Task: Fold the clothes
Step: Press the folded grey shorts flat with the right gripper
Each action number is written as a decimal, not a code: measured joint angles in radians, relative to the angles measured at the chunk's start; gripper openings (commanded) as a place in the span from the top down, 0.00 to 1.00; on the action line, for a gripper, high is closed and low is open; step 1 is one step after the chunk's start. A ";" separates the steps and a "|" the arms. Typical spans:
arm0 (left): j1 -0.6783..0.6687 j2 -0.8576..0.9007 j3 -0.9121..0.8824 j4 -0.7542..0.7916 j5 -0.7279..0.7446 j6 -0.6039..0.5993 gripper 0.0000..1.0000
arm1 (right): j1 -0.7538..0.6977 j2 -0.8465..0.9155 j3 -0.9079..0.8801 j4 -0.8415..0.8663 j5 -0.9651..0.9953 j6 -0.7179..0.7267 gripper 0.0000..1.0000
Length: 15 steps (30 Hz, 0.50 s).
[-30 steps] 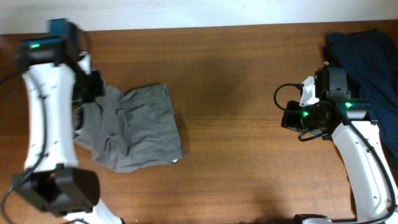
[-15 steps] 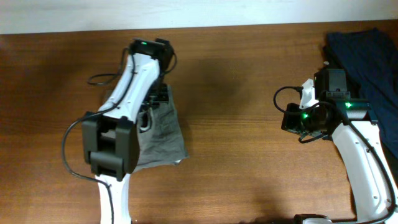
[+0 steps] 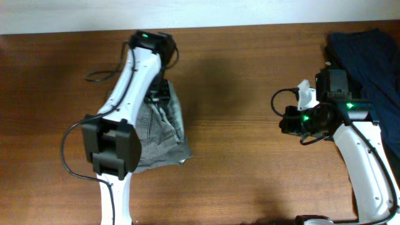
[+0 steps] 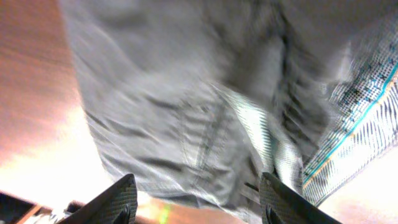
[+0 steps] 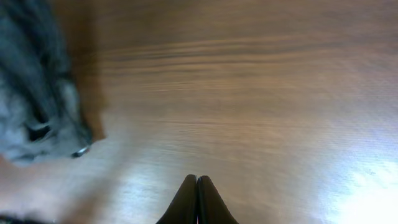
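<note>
Overhead, shorts [image 3: 169, 140]: grey-olive, wrinkled, bunched left.
Lining [image 4: 364, 106]: pale, woven stripes.
Left gripper [image 4: 198, 190]: wide.
Right gripper [image 5: 197, 186]: pinched together, empty.

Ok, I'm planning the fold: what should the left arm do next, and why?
Probably lower the left gripper and close it on the shorts: its jaws stand open over the wrinkled fabric, holding nothing.

Shorts [image 3: 172, 132]: wrinkled matt cloth w/ pale woven lining. Table [image 3: 250, 75]: smooth wood, semi-gloss, vis. grain.
</note>
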 measured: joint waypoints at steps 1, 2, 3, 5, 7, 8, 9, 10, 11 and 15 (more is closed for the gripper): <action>0.022 -0.005 0.022 0.001 0.005 0.007 0.30 | 0.021 0.000 0.000 0.011 -0.029 -0.025 0.94; 0.045 -0.013 0.036 0.001 0.011 0.013 0.28 | 0.042 0.000 0.000 0.024 -0.038 -0.033 0.91; 0.069 -0.022 0.049 0.001 0.017 0.018 0.27 | 0.084 0.000 0.000 0.047 -0.054 -0.044 0.90; 0.117 -0.043 0.066 0.004 0.027 0.026 0.37 | 0.171 0.000 0.000 0.105 -0.083 -0.057 0.90; 0.156 -0.064 0.074 0.004 0.034 0.036 0.59 | 0.237 0.002 0.000 0.159 -0.103 -0.062 0.91; 0.171 -0.071 0.074 0.003 0.037 0.036 0.77 | 0.278 0.006 0.000 0.208 -0.113 -0.061 0.96; 0.187 -0.079 0.073 0.007 0.038 0.047 0.89 | 0.325 0.015 0.001 0.257 -0.126 -0.051 0.95; 0.199 -0.084 0.069 0.020 0.039 0.051 1.00 | 0.383 0.032 0.002 0.321 -0.137 -0.023 0.96; 0.206 -0.087 0.060 0.035 0.041 0.055 1.00 | 0.426 0.053 0.004 0.383 -0.143 0.008 0.96; 0.221 -0.093 -0.093 0.133 0.049 0.095 1.00 | 0.592 0.221 0.010 0.701 -0.165 0.163 0.96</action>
